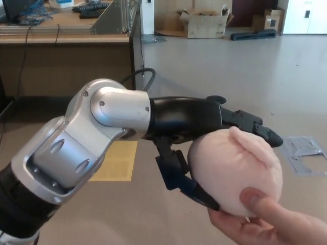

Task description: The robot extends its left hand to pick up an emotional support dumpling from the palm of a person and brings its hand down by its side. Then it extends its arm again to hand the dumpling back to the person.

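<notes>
The left arm [87, 148] is the largest thing here; it enters from 8 o'clock and reaches toward the centre. At its end the left hand [214, 153] is spread wide around the dumpling [235, 171]: the upper fingers [255, 127] lie over the top of it, toward 2 o'clock, and the thumb [186, 184] goes under its left side, at 6 o'clock from the wrist. I cannot tell if they already press on it.

The dumpling, pale pink and soft, sits at 4 o'clock from the centre, on the person's hand [265, 224], which comes from the lower right corner. One finger of the person lies on the dumpling's lower front.

The risks, as I judge them: the plush is round and soft, so a loose closing may squeeze it out sideways and drop it on the floor. The thumb is very near the person's palm, so closing could pinch it. The right hand is not visible.
</notes>
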Controlling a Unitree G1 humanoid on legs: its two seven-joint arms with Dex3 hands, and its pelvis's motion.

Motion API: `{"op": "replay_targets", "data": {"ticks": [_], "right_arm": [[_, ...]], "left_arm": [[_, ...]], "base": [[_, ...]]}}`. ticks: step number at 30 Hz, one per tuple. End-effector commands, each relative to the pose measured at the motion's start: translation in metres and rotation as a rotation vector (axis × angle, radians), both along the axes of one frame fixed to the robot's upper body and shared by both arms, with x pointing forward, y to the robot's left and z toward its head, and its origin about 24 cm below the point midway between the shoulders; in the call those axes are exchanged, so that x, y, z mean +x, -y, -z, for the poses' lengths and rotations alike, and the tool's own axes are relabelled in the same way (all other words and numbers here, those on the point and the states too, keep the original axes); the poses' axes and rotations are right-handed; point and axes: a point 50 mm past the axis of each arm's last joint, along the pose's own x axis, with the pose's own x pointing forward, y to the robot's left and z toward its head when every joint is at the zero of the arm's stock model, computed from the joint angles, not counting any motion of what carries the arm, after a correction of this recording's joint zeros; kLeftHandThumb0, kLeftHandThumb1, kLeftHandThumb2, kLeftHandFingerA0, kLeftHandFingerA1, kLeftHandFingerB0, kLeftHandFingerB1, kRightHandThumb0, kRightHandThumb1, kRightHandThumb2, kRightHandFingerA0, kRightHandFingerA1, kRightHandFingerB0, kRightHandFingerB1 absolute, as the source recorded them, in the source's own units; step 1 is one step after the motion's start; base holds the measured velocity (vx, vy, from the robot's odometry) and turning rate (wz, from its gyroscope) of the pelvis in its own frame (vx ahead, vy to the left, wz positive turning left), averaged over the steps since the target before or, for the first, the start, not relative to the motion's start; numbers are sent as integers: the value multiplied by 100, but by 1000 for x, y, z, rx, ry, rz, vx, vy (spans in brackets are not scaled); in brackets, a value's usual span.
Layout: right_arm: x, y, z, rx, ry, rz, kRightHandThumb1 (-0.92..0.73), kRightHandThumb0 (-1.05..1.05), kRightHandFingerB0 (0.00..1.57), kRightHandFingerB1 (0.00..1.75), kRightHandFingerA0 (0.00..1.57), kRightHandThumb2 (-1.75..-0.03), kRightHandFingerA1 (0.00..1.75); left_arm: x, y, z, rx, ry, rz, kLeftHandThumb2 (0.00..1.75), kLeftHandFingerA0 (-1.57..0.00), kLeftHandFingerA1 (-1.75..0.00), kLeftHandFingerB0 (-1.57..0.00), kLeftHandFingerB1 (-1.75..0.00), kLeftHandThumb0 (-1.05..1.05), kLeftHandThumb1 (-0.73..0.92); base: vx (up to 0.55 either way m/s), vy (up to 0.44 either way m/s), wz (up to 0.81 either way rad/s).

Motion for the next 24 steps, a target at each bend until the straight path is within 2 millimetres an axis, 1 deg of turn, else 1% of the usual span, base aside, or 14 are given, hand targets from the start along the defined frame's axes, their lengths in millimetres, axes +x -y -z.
{"op": "replay_targets", "data": {"ticks": [1, 2, 3, 6, 9, 10, 11, 12, 14, 15, 19, 20, 21, 24], "right_arm": [[3, 6, -3, -6, -24, 28, -55, -43, 50, 36, 86, -57, 49], [3, 6, -3, -8, -24, 28, -47, -50, 44, 47, 80, -76, 61], [3, 6, -3, -13, -23, 26, -47, -52, 44, 47, 81, -77, 61], [4, 5, -4, -19, -24, 30, -46, -51, 44, 47, 81, -76, 61], [3, 5, -4, -40, -13, 10, -48, -52, 43, 48, 82, -78, 61], [3, 5, -4, -46, -19, 10, -58, -47, 48, 36, 89, -58, 50], [4, 6, -3, -47, -28, 13, -58, -47, 48, 36, 89, -58, 50], [4, 7, -3, -43, -32, 16, -58, -47, 50, 36, 85, -58, 48], [4, 7, -3, -41, -34, 18, -58, -47, 50, 36, 85, -58, 48], [6, 6, -4, -16, -33, 20, -57, -47, 51, 36, 86, -58, 49], [7, 6, -5, -8, -33, 22, -58, -46, 50, 36, 86, -58, 50], [8, 5, -8, -48, -18, 8, -58, -48, 44, 34, 97, -58, 50], [8, 5, -8, -52, -16, 7, -57, -46, 46, 35, 89, -58, 49], [8, 5, -8, -50, -17, 8, -57, -46, 46, 35, 89, -58, 49]], "left_arm": [[2, -5, -13, 33, 36, -38, 79, 0, -11, 0, -8, -65, 38], [1, -5, -14, 28, 51, -33, 79, 0, -16, 0, -10, -64, 37], [1, -5, -14, 24, 50, -29, 79, 0, -19, 0, -11, -63, 36], [2, -5, -16, 20, 40, -24, 79, 0, -16, 0, -10, -63, 37], [1, -6, -16, 36, 19, -16, 79, 0, -2, 0, 0, -67, 41], [2, -6, -15, 43, 8, -9, 80, 0, -2, 0, 0, -68, 40], [2, -7, -15, 50, -1, -1, 80, 0, -2, 0, 0, -68, 40], [2, -7, -15, 61, -5, 2, 81, 0, -3, 0, 0, -69, 40], [2, -7, -15, 66, -6, 3, 81, 0, -3, 0, 0, -69, 40], [5, -13, -19, 78, -32, 3, 64, 0, 0, 0, 0, -95, 42], [6, -15, -22, 81, -35, 4, 64, 0, 0, 0, 0, -96, 43], [3, -30, -45, 36, -14, -3, 58, 0, 0, 0, 0, -90, 47], [1, -34, -51, 12, -16, -9, 56, 0, 0, 0, 0, -83, 48], [-1, -38, -57, -17, -24, -15, 56, 0, 0, 0, 0, -83, 48]], "base": [[0, 0, 0], [0, 0, 0], [0, 0, 0], [0, 0, 0], [0, 0, 0], [0, 0, 0], [0, 0, 0], [0, 0, 0], [0, 0, 0], [0, 0, 0], [0, 0, 0], [0, 0, 0], [0, 0, 0], [0, 0, 0]]}}
